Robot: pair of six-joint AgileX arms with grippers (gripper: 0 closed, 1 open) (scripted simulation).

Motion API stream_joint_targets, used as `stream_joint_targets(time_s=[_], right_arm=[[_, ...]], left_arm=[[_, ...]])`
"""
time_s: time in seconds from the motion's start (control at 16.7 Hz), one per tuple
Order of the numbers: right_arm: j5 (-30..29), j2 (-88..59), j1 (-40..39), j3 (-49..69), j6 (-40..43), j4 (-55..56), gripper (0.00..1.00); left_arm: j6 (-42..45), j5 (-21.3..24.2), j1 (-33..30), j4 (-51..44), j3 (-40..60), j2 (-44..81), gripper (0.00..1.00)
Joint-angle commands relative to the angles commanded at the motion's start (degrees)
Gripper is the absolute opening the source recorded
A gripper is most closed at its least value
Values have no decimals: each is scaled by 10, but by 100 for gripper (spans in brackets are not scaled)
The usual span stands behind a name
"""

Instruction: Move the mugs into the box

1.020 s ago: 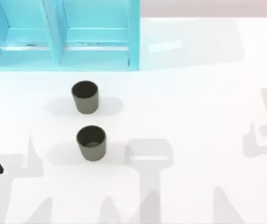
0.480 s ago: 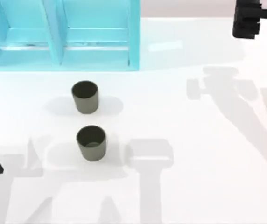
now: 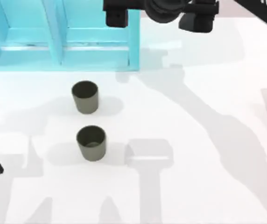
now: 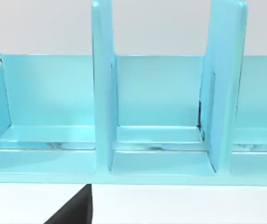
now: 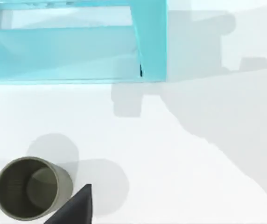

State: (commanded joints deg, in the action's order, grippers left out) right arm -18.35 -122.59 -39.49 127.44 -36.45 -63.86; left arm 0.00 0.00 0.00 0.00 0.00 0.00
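Far mug: small matte olive-grey cylindrical cup [image 3: 85,96] stood upright on the white counter [image 3: 194,177], near the blue compartmented box [image 3: 61,35].
Near mug: identical cup [image 3: 91,142], just in front.
Right end effector [image 3: 159,11]: above the box's right corner; opening unreadable.
Left arm: at left edge.

Bright, even light; soft grey arm shadows fall across the white worktop [image 3: 208,186], with faint blur throughout.

Two mugs, far [image 3: 85,96] and near [image 3: 91,142], and one box [image 3: 61,42].
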Motion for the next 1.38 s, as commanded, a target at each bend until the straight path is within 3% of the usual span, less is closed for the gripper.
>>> stream_joint_targets(time_s=[0.3, 0.54, 1.08, 1.38], right_arm=[[-27, -213, -72, 243, -76, -105, 100], [-41, -318, -106, 360, -113, -156, 100], [-44, -346, -111, 386, -121, -165, 100], [-38, -403, -91, 388, -100, -103, 100]], left_arm=[[0, 0, 0, 0, 0, 0, 100], [0, 0, 0, 0, 0, 0, 100], [0, 0, 0, 0, 0, 0, 100], [0, 0, 0, 0, 0, 0, 100]])
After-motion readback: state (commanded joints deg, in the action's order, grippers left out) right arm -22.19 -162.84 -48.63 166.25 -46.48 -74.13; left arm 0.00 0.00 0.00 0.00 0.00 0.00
